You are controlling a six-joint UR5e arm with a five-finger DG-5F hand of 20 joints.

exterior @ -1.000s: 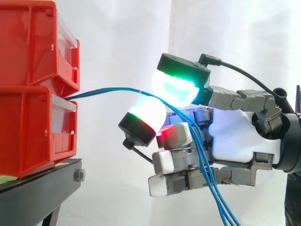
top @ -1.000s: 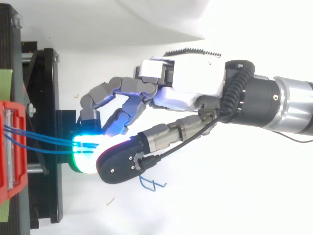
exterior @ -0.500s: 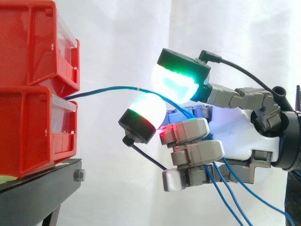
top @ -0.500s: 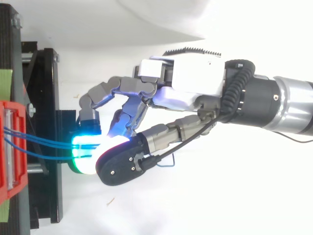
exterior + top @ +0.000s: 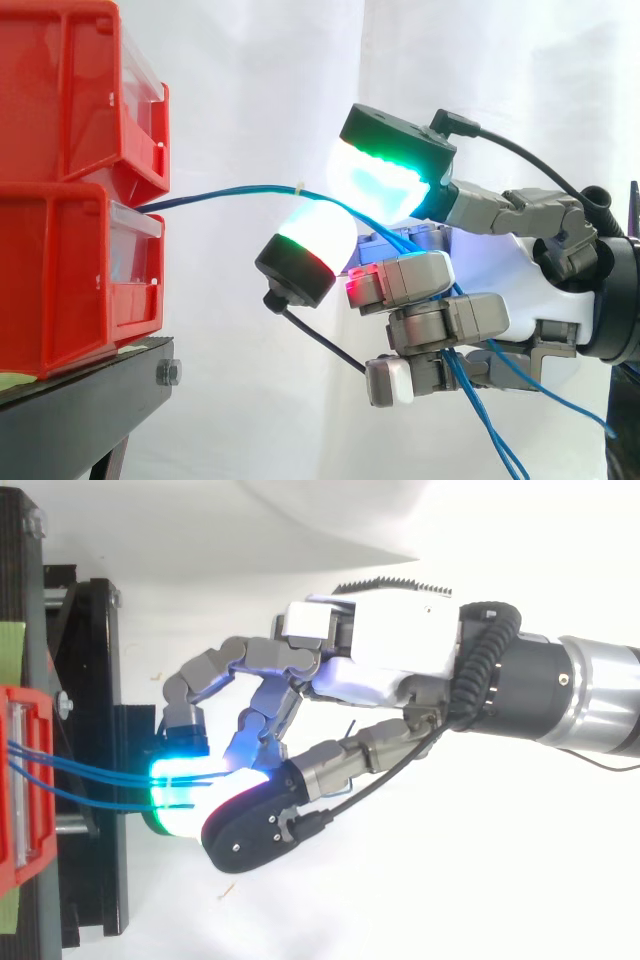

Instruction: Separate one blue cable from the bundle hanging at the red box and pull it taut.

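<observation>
Several blue cables point(image 5: 225, 190) leave the lower red bin point(image 5: 60, 280) and arch to the right into my hand point(image 5: 505, 275). They pass between two glowing fingertips point(image 5: 380, 180), the upper green and cyan, the lower white. Behind the pads the lower fingers are curled round the strands, which hang down from the palm point(image 5: 480, 420). From above, the hand point(image 5: 400, 660) reaches left from the right edge, and the cables point(image 5: 90, 775) run from the red bin point(image 5: 20, 780) to the cyan pad. The strands lie close together.
Two red bins are stacked, the upper one point(image 5: 70, 90) on the lower, on a black stand point(image 5: 90, 400) at the left. A white curtain hangs behind. From above, the stand's black frame point(image 5: 90, 680) lies just left of the fingertips.
The lower fingers have curled further in round the hanging strands. One strand now loops out to the right below the palm. The cable loop under the hand in the top view is now partly hidden behind the thumb-side finger.
</observation>
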